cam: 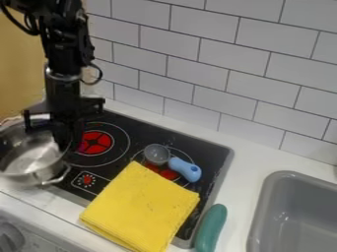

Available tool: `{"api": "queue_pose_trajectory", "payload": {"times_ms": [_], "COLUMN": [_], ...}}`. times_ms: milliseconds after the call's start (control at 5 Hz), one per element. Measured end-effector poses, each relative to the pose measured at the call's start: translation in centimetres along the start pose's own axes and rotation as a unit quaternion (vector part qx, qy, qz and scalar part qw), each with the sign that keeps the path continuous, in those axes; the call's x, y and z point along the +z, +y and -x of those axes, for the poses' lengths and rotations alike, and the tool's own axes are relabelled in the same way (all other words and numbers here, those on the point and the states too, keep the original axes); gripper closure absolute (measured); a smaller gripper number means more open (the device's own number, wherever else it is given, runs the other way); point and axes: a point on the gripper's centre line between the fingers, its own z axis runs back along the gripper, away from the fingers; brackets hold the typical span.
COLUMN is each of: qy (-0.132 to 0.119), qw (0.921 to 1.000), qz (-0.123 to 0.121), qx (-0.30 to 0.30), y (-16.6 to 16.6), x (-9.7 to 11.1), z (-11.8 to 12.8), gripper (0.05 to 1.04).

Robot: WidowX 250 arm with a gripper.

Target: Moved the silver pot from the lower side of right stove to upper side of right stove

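Note:
My black gripper (62, 130) hangs down from the upper left, over the back right side of the silver pot (29, 160), and hides part of the pot's rim. The pot is upright at the left edge of the view, beside the left burner, with one loop handle towards the front right. It looks empty inside. The black stove (125, 120) has a left burner (97, 142) with a red centre and a right burner partly covered by other things.
A yellow folded cloth (141, 206) covers the stove's front right. Behind it, a blue-handled scoop (184, 168) lies across the right burner. A green object (211, 227) rests along the stove's right edge. Farther right is a grey sink (263, 206); a tiled wall (220, 54) stands behind.

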Motion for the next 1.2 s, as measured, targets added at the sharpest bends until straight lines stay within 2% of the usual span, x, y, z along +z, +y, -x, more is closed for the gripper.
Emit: {"api": "queue_pose_trajectory", "payload": {"times_ms": [200, 400, 800, 1000, 1200], "qy": [-0.013, -0.019, -0.015, -0.021, -0.023], "qw": [0.9997, 0.9994, 0.9997, 0.9996, 0.9997], "qz": [-0.020, -0.021, 0.002, 0.000, 0.001], "qx": [-0.010, -0.018, -0.017, -0.019, -0.012], "y": [-0.6, -2.5, -7.7, -10.7, -12.1], "x": [1.5, 2.1, 1.1, 0.3, 0.3], "z": [-1.3, -2.6, -4.7, -4.6, -4.6], "gripper": [1.017, 1.017, 1.017, 1.018, 1.018]}}
